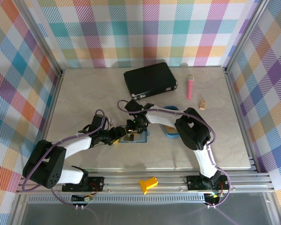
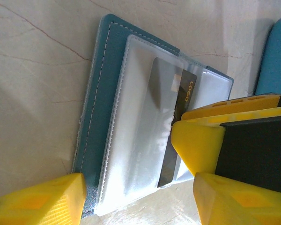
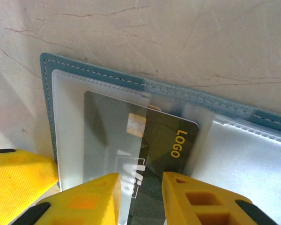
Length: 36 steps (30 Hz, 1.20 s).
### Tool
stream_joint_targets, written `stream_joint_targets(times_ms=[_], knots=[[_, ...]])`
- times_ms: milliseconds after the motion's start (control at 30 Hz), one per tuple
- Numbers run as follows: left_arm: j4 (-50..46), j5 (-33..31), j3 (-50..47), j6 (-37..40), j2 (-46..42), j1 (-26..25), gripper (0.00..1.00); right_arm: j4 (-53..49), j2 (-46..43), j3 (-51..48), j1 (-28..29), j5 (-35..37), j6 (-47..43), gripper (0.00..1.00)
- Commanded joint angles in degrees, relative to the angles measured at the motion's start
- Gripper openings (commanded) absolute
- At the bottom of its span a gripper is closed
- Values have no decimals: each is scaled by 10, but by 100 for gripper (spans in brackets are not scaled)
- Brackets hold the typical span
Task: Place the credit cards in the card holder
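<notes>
**Credit card partway into the card holder at mid-table**

Overhead, we see the card holder (image 1: 136, 139) at mid-table, just left of the blue tray (image 1: 172, 133), but its contents are too small to read. The wrist views supply these: a dark credit card (image 3: 168, 136) marked LOGO sits partway inside a clear pocket (image 3: 107, 117). The right gripper (image 3: 140, 176) has its jaws narrowly apart over the card's exposed end, which is cut off, so we cannot tell whether it grips. The left gripper (image 2: 138, 177) is released, with its fingers spread wide at the holder's edge.
</notes>
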Motion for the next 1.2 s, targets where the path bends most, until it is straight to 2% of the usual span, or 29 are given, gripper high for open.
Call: stream_joint_targets(times_ms=[0,533,733,1000,1167], knots=[[9,10,-4,1,2,-5,63,29,16,4,7,-36,14,30],[27,17,-13,-8,4,-5,62,87,9,-8,7,-55,46,27],[2,-8,-13,-7,-29,-5,59,63,-22,-16,7,-4,27,25],[-18,-9,-3,-3,-53,-4,59,35,-66,-37,7,37,13,27],[-67,-38,1,4,-84,4,59,10,-68,-32,7,57,11,27]])
